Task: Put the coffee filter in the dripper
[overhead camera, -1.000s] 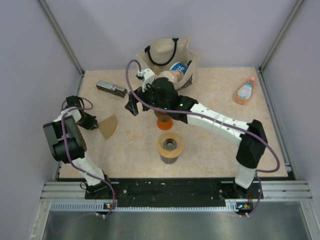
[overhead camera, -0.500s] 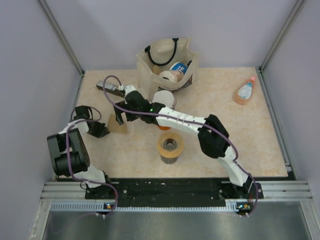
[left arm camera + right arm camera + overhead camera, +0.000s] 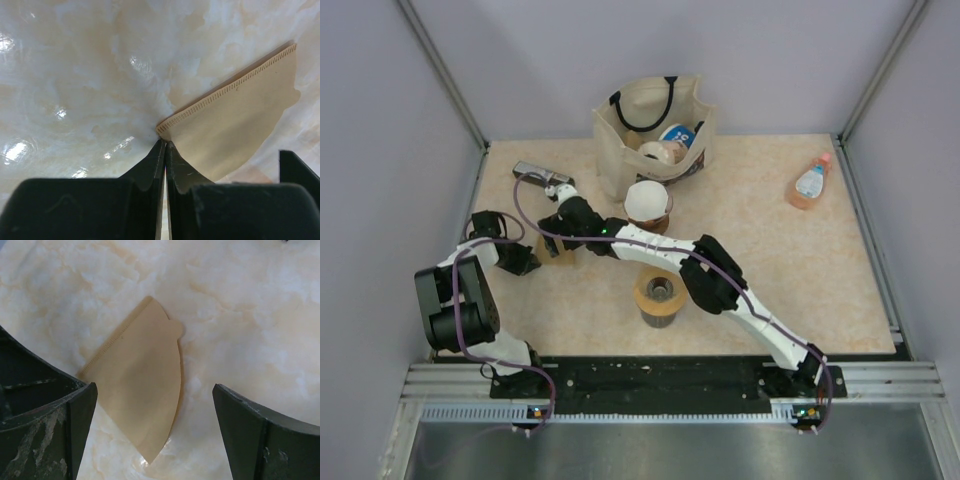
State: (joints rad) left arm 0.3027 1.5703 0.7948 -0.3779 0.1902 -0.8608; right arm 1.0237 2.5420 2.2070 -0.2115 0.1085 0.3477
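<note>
Finding: the coffee filter, tan in these views, lies flat on the table at its left side, well apart from what I take to be the dripper.

My left hand has its fingers pressed together at the filter's pointed corner. I judge this steadies the paper. I cannot tell whether any edge is caught between them.

My right hand hovers spread wide, one finger on either side of the fan, presumably so it can close on the rounded edge.

Risk: thin paper lying flush on the table offers little to grip.

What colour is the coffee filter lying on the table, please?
The coffee filter is light tan; the right wrist view shows it best.
</note>
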